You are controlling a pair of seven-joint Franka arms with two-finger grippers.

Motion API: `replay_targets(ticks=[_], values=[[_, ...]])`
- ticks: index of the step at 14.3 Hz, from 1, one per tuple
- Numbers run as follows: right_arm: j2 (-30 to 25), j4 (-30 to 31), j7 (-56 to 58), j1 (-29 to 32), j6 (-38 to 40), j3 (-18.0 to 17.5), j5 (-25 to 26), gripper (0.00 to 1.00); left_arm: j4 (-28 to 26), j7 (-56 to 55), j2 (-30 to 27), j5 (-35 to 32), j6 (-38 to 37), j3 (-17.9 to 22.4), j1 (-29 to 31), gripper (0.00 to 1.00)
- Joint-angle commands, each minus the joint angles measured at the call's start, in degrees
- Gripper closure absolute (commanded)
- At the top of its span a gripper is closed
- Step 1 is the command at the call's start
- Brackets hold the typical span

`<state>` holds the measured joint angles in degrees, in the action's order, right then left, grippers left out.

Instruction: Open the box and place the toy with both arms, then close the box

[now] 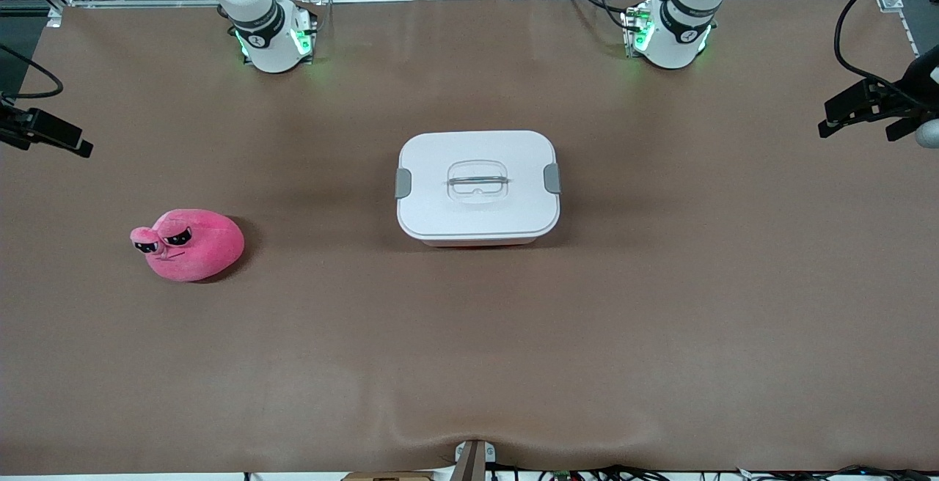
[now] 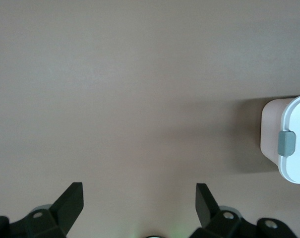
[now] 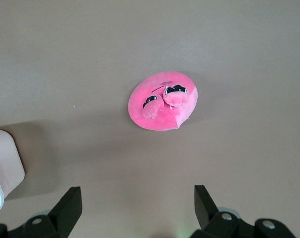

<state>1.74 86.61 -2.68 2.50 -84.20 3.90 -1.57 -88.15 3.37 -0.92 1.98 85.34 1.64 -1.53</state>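
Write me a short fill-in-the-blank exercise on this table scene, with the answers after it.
1. The box has its lid ____.
2. The toy lies toward the ____ arm's end of the table.
3. The fingers of the left tool and the right tool are ____.
4. The clips on the lid are coloured ____.

Missing words: on; right; open; grey

You see the box sitting mid-table, its white lid shut with a grey clip at each end and a clear recessed handle. The toy, a pink plush blob with droopy eyes, lies well apart toward the right arm's end, slightly nearer the front camera.
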Motion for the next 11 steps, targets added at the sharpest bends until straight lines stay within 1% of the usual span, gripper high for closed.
replay_targets(ticks=[1, 5, 6, 8, 9, 11], values=[[-0.2, -0.4, -0.7, 0.2, 0.3, -0.2, 0.3, 0.00, 1.7, -0.3, 0.7, 0.7, -1.2, 0.5, 0.1, 0.00], [-0.2, -0.4, -0.7, 0.2, 0.3, -0.2, 0.3, 0.00, 1.9, -0.3, 1.0, -0.2, -1.4, 0.5, 0.0, 0.00], [-0.2, -0.4, -0.7, 0.1, 0.3, -0.2, 0.3, 0.00, 1.9, 0.1, 2.7, 0.0, -1.3, 0.6, 0.3, 0.00], [-0.2, -0.4, -0.7, 0.1, 0.3, -0.2, 0.3, 0.00, 3.9, 0.9, 6.2, 0.6, -0.7, 2.7, 1.3, 0.00], [-0.2, -0.4, -0.7, 0.1, 0.3, -0.2, 0.3, 0.00, 5.9, 0.8, 8.1, 0.6, -0.7, 2.8, 1.0, 0.00], [-0.2, -0.4, -0.7, 0.1, 0.3, -0.2, 0.3, 0.00, 6.8, -1.6, 9.4, 0.7, 0.0, 2.7, 0.0, 0.00]])
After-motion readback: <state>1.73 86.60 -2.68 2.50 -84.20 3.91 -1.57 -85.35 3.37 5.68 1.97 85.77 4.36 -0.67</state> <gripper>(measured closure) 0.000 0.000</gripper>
